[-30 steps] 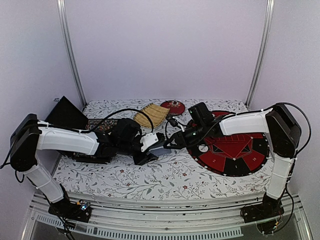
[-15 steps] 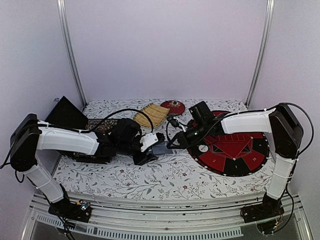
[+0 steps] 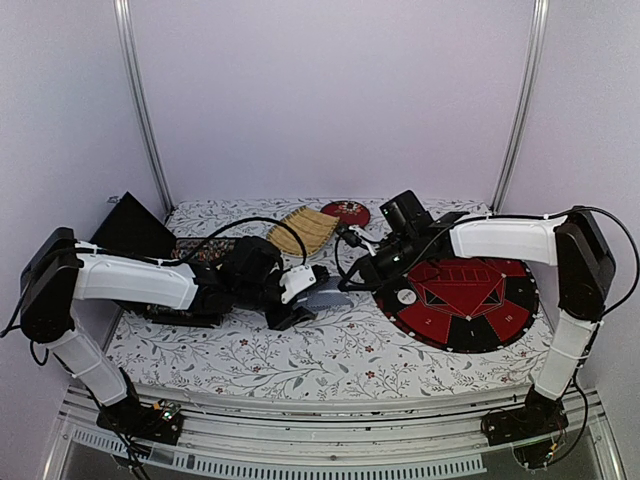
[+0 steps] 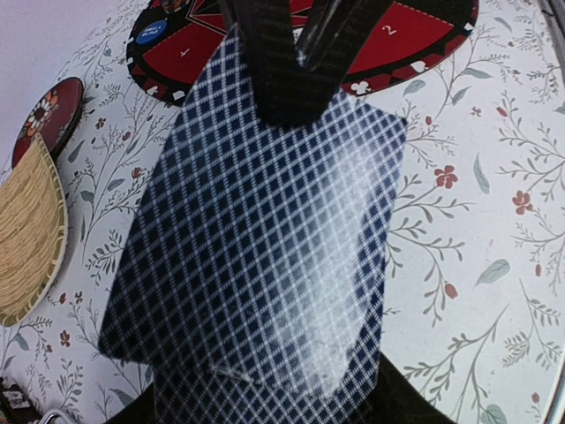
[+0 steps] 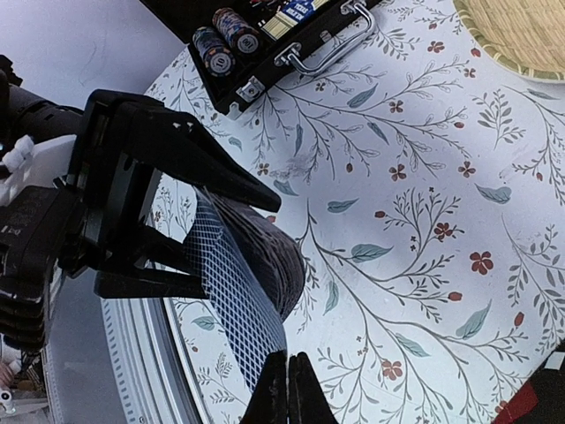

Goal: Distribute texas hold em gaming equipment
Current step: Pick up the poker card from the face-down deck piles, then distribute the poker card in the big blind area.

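My left gripper (image 3: pixel 300 290) is part open around the grey-blue-backed card deck (image 3: pixel 318 297) and holds it above the cloth at mid-table. The top card (image 4: pixel 265 221) has slid forward off the deck and juts toward the red board. My right gripper (image 5: pixel 288 389) is shut on that card's far edge, and its dark fingers (image 4: pixel 282 71) show at the top of the left wrist view. In the right wrist view the bowed deck (image 5: pixel 265 247) sits between the left jaws. Poker chips (image 5: pixel 225 40) stand in the black case. A white round button (image 3: pixel 406 297) lies on the board.
The round red-and-black board (image 3: pixel 470 300) lies at the right. A woven bamboo tray (image 3: pixel 305 230) and a round red lacquer dish (image 3: pixel 346 212) sit at the back. The open black case (image 3: pixel 190 255) with its raised lid (image 3: pixel 130 228) stands at the left, behind the left arm.
My right gripper has shut on the top card and drawn back to the right, sliding the card partly off the deck. The left arm has stayed still.
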Controlling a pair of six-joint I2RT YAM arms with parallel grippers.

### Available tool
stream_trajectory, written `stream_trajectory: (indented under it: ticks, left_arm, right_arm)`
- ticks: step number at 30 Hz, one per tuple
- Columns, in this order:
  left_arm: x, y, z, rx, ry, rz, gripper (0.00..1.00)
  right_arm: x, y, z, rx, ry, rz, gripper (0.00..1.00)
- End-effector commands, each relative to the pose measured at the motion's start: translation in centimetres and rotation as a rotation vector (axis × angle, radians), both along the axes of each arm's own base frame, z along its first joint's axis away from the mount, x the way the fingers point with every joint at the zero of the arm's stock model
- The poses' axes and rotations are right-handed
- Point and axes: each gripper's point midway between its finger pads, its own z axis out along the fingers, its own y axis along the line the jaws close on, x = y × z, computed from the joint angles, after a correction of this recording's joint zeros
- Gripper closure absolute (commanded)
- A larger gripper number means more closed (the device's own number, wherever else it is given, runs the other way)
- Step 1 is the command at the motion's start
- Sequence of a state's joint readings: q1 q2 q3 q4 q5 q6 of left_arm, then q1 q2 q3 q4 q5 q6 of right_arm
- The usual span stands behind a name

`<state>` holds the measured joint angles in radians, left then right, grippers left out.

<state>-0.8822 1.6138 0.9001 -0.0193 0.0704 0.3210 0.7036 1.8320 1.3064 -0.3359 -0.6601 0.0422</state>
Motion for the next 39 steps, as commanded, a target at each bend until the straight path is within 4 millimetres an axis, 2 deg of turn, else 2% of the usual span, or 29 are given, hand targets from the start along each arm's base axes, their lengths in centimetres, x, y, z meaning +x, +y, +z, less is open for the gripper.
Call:
stream_trajectory:
  ticks: [1, 6, 14, 17, 19, 21, 23, 25, 26, 28, 31, 34, 39]
  left_arm:
    - [0.4, 0.1, 0.6, -0.026, -0.015, 0.006, 0.43]
    - [0.3, 0.2, 0.7, -0.029, -0.013, 0.007, 0.43]
    - [0.3, 0.3, 0.7, -0.031, -0.013, 0.012, 0.43]
    - [0.2, 0.3, 0.9, -0.038, -0.013, 0.012, 0.43]
    - [0.3, 0.3, 1.1, -0.042, -0.014, 0.014, 0.43]
    - [0.3, 0.3, 1.2, -0.046, -0.014, 0.016, 0.43]
    - [0.2, 0.3, 1.1, -0.049, -0.008, 0.018, 0.43]
    - [0.2, 0.3, 1.0, -0.052, -0.006, 0.02, 0.43]
    - [0.2, 0.3, 1.0, -0.055, -0.005, 0.02, 0.43]
    - [0.1, 0.3, 1.0, -0.058, -0.003, 0.02, 0.43]
    - [0.2, 0.3, 1.1, -0.058, -0.007, 0.026, 0.43]
    - [0.3, 0.3, 1.2, -0.061, -0.01, 0.028, 0.43]
    - [0.2, 0.3, 1.1, -0.066, -0.008, 0.026, 0.43]
  right_arm:
    - [0.3, -0.6, 2.8, 0.003, -0.064, 0.0, 0.98]
    - [0.6, -0.9, 3.7, 0.01, -0.108, 0.015, 0.98]
    - [1.5, -2.2, 6.7, 0.111, -0.118, -0.009, 0.98]
    - [2.9, -3.8, 7.7, 0.131, -0.099, -0.098, 0.98]
    - [4.4, -5.7, 8.6, 0.161, -0.099, -0.182, 0.98]
    - [6.3, -8.8, 9.6, 0.202, -0.079, -0.32, 0.98]
    - [8.1, -13.0, 9.6, 0.213, -0.07, -0.485, 0.98]
    - [9.8, -18.1, 9.1, 0.22, -0.077, -0.659, 0.98]
    - [10.3, -21.7, 8.6, 0.237, -0.066, -0.769, 0.98]
    - [10.4, -26.6, 7.9, 0.293, -0.057, -0.918, 0.98]
    - [9.9, -33.0, 6.6, 0.348, -0.052, -1.149, 0.98]
    - [9.2, -38.0, 5.3, 0.366, -0.072, -1.349, 0.98]
    - [8.9, -44.5, 2.5, 0.332, -0.052, -1.593, 0.99]
